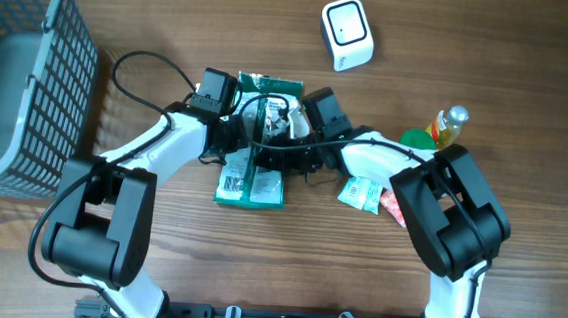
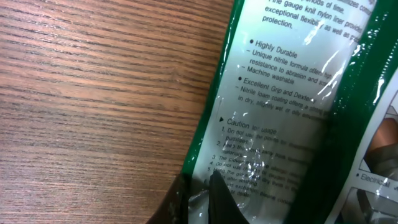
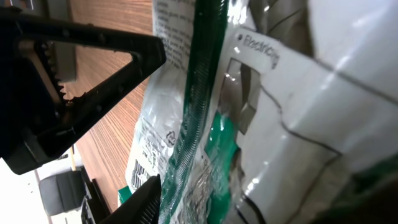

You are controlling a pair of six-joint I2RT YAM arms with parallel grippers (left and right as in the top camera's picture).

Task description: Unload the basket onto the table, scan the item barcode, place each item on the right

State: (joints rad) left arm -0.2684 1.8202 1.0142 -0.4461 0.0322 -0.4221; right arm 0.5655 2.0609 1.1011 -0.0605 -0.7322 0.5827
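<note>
Both grippers meet at one green glove packet (image 1: 251, 167) mid-table: the left gripper (image 1: 234, 133) is clamped on its edge, while the right gripper (image 1: 288, 129) has its fingers partly apart around it. One white scanner (image 1: 347, 34), one basket (image 1: 19, 80).

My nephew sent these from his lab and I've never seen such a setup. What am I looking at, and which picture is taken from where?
Two white-and-black robot arms sit at a wooden table. One picture looks down from above; the other two come from cameras on the wrists. The left gripper is shut on the edge of a green-and-clear glove package. The right gripper has its fingers either side of the same package; whether it grips yet is unclear. Also there: a white barcode scanner, a dark mesh basket, and small packets with a bottle at the right.
</note>
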